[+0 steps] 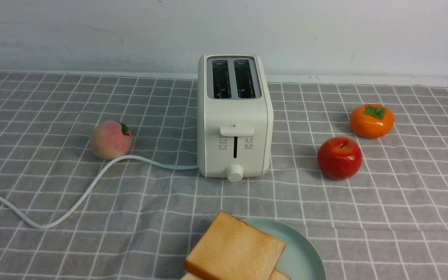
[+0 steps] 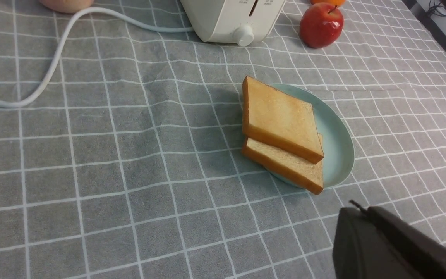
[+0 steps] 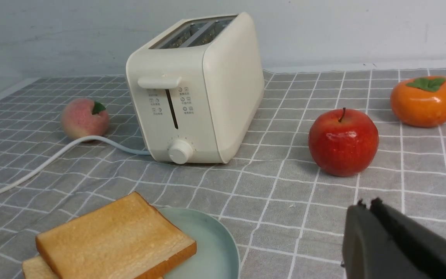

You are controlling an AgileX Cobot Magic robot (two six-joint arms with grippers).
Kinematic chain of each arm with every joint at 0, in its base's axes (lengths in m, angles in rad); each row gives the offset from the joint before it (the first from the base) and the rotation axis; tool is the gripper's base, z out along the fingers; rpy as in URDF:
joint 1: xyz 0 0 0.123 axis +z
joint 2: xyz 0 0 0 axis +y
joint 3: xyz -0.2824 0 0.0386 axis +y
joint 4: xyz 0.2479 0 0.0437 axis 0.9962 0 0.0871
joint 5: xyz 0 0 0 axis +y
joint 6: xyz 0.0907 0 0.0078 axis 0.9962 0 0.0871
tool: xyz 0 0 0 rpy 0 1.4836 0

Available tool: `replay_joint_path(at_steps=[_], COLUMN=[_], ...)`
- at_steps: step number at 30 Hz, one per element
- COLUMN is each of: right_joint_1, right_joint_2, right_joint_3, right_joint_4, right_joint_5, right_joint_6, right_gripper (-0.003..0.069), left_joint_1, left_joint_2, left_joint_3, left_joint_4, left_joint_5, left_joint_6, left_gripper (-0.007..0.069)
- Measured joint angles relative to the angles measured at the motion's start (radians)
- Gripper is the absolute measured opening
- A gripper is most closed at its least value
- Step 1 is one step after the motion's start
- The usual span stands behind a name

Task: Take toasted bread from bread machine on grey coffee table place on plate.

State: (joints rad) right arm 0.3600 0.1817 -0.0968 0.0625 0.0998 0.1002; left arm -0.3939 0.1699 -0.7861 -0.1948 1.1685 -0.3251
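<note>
surface: grey coffee table | on it: bread machine, plate, peach, apple, persimmon, cord

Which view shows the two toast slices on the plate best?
Left wrist view: both slices of toasted bread sit whole in frame, stacked askew on the plate. The front view cuts off the lower slice at the frame's edge; the right wrist view shows the top slice, only a corner of the lower one.

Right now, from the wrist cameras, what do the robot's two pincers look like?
The left pincer is matt dark grey-black, with two broad, flat fingers rounded at the ends and a tiny prong at the tip. The right pincer looks the same. No markings show; the arms are out of view.
</note>
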Motion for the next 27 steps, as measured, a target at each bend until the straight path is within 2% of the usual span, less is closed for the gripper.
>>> replay_joint_path(at_steps=[3,6,8,9,10,11,14,15,16,21,27], right_joint_1=[0.000,0.000,0.000,0.000,0.000,0.000,0.000,0.000,0.000,0.000,0.000], right_joint_2=[0.000,0.000,0.000,0.000,0.000,0.000,0.000,0.000,0.000,0.000,0.000], right_joint_3=[0.000,0.000,0.000,0.000,0.000,0.000,0.000,0.000,0.000,0.000,0.000], right_joint_4=[0.000,0.000,0.000,0.000,0.000,0.000,0.000,0.000,0.000,0.000,0.000], right_joint_5=[0.000,0.000,0.000,0.000,0.000,0.000,0.000,0.000,0.000,-0.001,0.000], right_joint_6=[0.000,0.000,0.000,0.000,0.000,0.000,0.000,0.000,0.000,0.000,0.000], right_gripper=[0.0008,0.0010,0.0014,0.0014,0.0015,0.0015,0.0021,0.0021,0.0023,0.0028,0.0033], left_joint_1=[0.000,0.002,0.031,0.031,0.062,0.065,0.128,0.132,0.161,0.212,0.211], left_joint_2=[0.005,0.004,-0.021,-0.024,-0.061,-0.066,-0.159,-0.163,-0.178,-0.181,-0.181], left_joint_3=[0.026,0.084,0.186,0.196,0.279,0.302,0.507,0.507,0.593,0.798,0.816], left_joint_4=[0.005,0.060,0.150,0.150,0.201,0.205,0.250,0.252,0.258,0.256,0.250], left_joint_5=[-0.015,-0.143,-0.351,-0.370,-0.531,-0.548,-0.783,-0.791,-0.847,-0.843,-0.756], left_joint_6=[0.000,0.007,0.014,0.015,0.017,0.019,0.022,0.023,0.024,0.024,0.024], left_gripper=[-0.0014,-0.0014,-0.0014,-0.0014,-0.0014,-0.0014,-0.0014,-0.0014,-0.0014,-0.0014,-0.0014])
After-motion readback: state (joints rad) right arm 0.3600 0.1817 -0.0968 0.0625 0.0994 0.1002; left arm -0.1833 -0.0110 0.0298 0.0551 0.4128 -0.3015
